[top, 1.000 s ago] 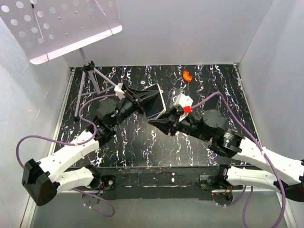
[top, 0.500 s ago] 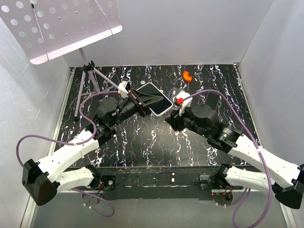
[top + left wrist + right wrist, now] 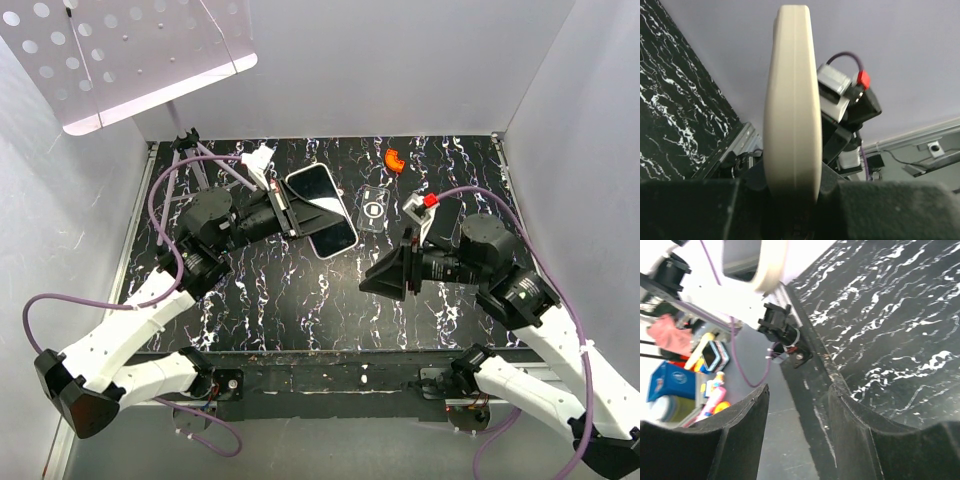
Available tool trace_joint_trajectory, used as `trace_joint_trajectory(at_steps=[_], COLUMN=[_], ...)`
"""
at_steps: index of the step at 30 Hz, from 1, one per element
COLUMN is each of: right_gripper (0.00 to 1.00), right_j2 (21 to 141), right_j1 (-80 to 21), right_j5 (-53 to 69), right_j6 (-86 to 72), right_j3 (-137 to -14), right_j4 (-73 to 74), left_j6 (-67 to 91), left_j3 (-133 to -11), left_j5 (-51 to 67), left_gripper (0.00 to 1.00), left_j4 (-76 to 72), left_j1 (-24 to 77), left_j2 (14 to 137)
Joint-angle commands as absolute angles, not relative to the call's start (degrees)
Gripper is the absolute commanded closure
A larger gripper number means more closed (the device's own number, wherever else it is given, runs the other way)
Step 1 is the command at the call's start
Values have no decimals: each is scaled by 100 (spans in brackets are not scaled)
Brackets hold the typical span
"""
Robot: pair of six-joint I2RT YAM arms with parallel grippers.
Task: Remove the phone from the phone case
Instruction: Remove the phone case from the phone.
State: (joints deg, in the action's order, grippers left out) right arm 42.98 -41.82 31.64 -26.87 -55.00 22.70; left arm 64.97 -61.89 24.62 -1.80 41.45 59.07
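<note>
My left gripper [image 3: 292, 210] is shut on the middle of the phone [image 3: 322, 208], which has a black screen and a white rim, and holds it above the back middle of the table. In the left wrist view the phone [image 3: 792, 100] stands edge-on, cream coloured, clamped between my left gripper's [image 3: 792, 200] jaws. A clear phone case [image 3: 374, 210] lies flat on the table just right of the phone, apart from it. My right gripper [image 3: 376, 281] is open and empty, right of centre and in front of the case. In the right wrist view its jaws [image 3: 797, 435] are apart with nothing between them.
A small orange piece [image 3: 394, 159] lies near the back edge. A tripod stand [image 3: 190, 165] stands at the back left under a perforated white panel [image 3: 130, 55]. White walls close in the black marbled table [image 3: 300, 300] on three sides.
My right gripper has let go of the phone and drawn back to the right and front. My left gripper has turned the phone.
</note>
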Motion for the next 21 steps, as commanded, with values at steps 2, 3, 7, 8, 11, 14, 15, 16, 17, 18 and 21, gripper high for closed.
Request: trace_joint_trajectory(at_steps=[2,3,7,8,11,14,15,16,17,18,21], right_gripper=[42,42,42,42,43,44,45,46,47,48,53], right_j2=[4570,4614,4877,4939,5167,5396,5457,5536,5598,5668,5844], right_j1=[-3622,-3551,-3366,-3349,-3349,-3349,-3349,-3349,-3349,-3349,-3349], right_j5=[5236,5543,5958,5976,6091,6284,6267,6232,6179,6161,6161], right_j6=[-3286,-3418,-3708,-3779,-4103,-4709,-4789,-4773,-4772,-4807,-5140], right_j3=[-5871,-5888,-5950,-5941,-5933,-5810,-5836,-5871,-5906,-5924,-5898], right_j4=[1417,1189,793,669,212,-832,-913,-905,-931,-1027,-1493], left_j6=[5766,5713,5695,5695,5704,5757,5774,5774,5774,5748,5617], left_j3=[-6495,-6530,-6478,-6460,-6399,-6328,-6319,-6311,-6319,-6337,-6425], left_j5=[3198,3304,3647,3700,3849,4007,4043,4069,4095,4122,4131], left_gripper=[100,100,100,100,100,100,100,100,100,100,100], left_j4=[-185,-124,-299,-325,-421,-606,-650,-685,-694,-694,-467], left_j1=[4096,4104,4104,4104,4104,4096,4096,4104,4096,4096,4096], left_j2=[5950,5950,5959,5968,5959,5977,5977,5968,5968,5976,6029])
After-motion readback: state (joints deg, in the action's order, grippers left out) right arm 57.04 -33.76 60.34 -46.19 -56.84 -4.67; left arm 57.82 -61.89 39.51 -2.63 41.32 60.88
